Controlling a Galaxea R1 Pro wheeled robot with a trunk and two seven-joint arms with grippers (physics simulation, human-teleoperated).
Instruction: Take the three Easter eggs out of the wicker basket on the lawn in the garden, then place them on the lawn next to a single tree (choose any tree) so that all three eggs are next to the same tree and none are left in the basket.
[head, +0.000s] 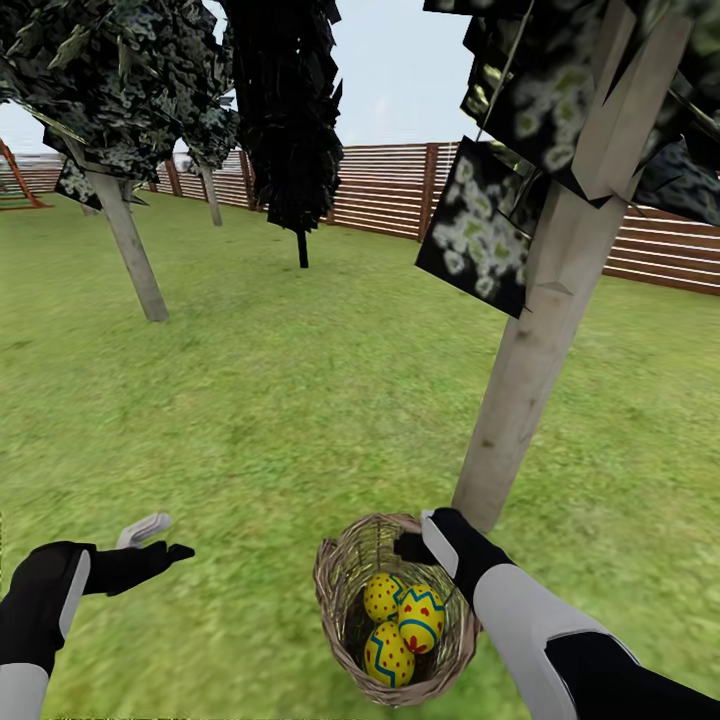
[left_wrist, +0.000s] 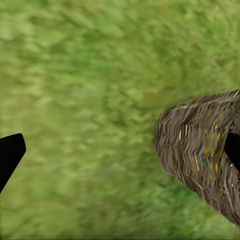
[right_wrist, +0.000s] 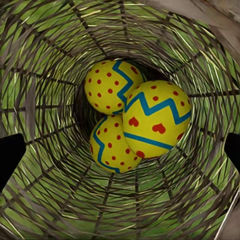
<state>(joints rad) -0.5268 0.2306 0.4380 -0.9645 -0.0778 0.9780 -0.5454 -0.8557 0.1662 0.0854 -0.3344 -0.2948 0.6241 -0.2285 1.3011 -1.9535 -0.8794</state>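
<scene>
While three eggs lie in the basket (head: 395, 610), the right tool (head: 425, 535) hangs at its rim beside a tree (head: 530, 370).

Seen from the head, the basket stands on the lawn (head: 300, 400) just in front of the pale trunk, almost touching its foot, and all three eggs sit together at its bottom: one with heart marks (right_wrist: 156, 118) on top, a dotted one (right_wrist: 109, 85) and another dotted one (right_wrist: 111, 146) under it. In the right wrist view the right tool's fingertips (right_wrist: 10, 152) stand wide apart over the basket's mouth, holding nothing. Off to the basket's left, the left tool (head: 155, 540) hovers over bare grass, its fingers (left_wrist: 10, 152) spread and empty. A slatted fence (head: 390, 185) runs behind the trees.
</scene>
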